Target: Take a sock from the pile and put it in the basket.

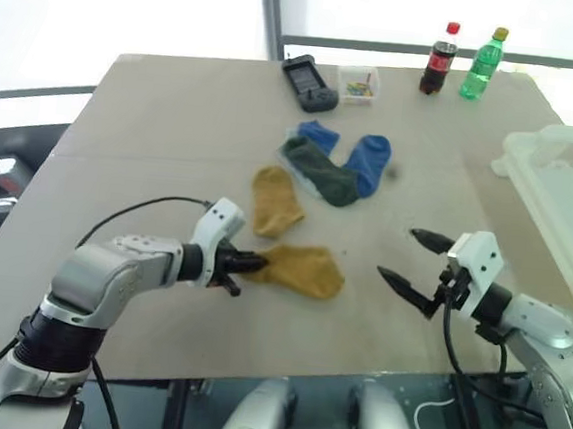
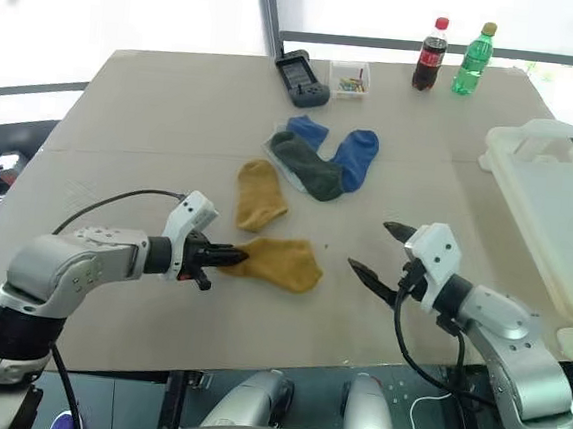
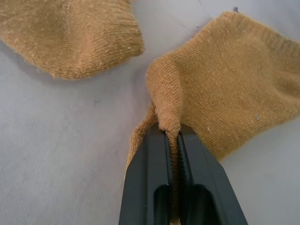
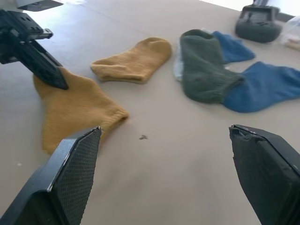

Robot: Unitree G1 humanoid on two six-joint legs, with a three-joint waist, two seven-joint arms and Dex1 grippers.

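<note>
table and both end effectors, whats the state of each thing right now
left end effector: shut on the near mustard sock
right end effector: open, nothing in it
second mustard sock: flat on the table
green sock: overlapping the blue socks
basket: at the table's right edge

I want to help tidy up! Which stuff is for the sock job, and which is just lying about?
For the job: left hand pinching a mustard sock; sock pile; basket.

Lying about: cola bottle, green bottle, small clear box, black device.
</note>
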